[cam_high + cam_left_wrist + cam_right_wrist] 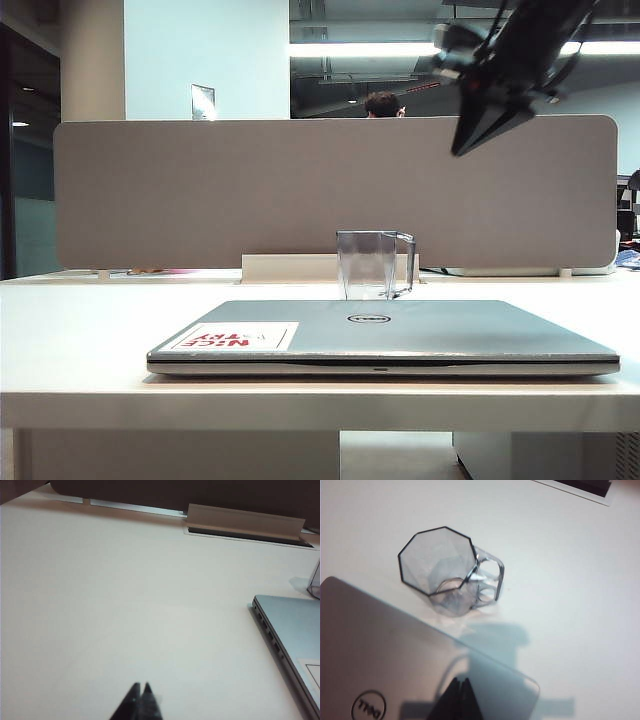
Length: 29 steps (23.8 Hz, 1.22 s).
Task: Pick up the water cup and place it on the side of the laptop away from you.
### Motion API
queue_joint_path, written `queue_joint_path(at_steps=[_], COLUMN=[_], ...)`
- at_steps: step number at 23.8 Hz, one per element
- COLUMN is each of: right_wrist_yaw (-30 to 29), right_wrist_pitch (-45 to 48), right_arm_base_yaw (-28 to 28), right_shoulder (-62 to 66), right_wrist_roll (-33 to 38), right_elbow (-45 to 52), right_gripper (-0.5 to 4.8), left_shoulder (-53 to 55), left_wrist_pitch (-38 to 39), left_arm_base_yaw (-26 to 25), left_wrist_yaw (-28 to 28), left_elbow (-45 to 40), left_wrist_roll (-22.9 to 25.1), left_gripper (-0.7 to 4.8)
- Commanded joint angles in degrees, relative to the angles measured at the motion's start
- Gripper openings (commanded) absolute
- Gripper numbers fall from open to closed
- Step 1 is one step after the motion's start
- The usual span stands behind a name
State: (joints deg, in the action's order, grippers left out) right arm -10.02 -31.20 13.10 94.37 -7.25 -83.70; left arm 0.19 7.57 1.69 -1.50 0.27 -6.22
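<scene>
- My right gripper (459, 692) is pressed together, holding nothing, up in the air above the laptop's (395, 655) logo end; seen high at upper right in the exterior view (470, 140).
- My left gripper (141, 692) also has tips together, empty, low over the bare white table (125, 605), left of the laptop.
- Water cup (372, 264) stands upright on the table just behind the laptop's far edge, handle (487, 580) pointing right, nothing touching it.
- Laptop lid closed.
</scene>
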Motion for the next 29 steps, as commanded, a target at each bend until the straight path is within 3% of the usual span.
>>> queue_joint_path(at_steps=[1, 15, 24, 29], right_wrist_yaw=[1.8, 4.6, 6.1, 10.2], right_wrist_pitch=[3.4, 20.7, 21.2, 20.6], right_arm_base_yaw=[-0.7, -4.1, -4.1, -4.1], right_shoulder=[-6.3, -46.3, -65.6, -74.8], right_wrist_roll=[-0.2, 8.0, 12.0, 13.4], right_elbow=[6.8, 48.6, 63.7, 67.6], right_gripper=[-0.09, -0.09, -0.09, -0.09], left_shoulder=[0.0, 0.0, 0.0, 0.0], left_wrist_pitch=[-0.3, -0.3, -0.3, -0.3], left_arm_base_yaw=[0.0, 0.0, 0.0, 0.0], left_wrist_yaw=[-0.3, -0.6, -1.8, -1.8], left_elbow=[0.2, 0.2, 0.2, 0.2], left_wrist_roll=[0.0, -0.4, -0.4, -0.4], left_gripper=[-0.06, -0.06, -0.05, -0.05])
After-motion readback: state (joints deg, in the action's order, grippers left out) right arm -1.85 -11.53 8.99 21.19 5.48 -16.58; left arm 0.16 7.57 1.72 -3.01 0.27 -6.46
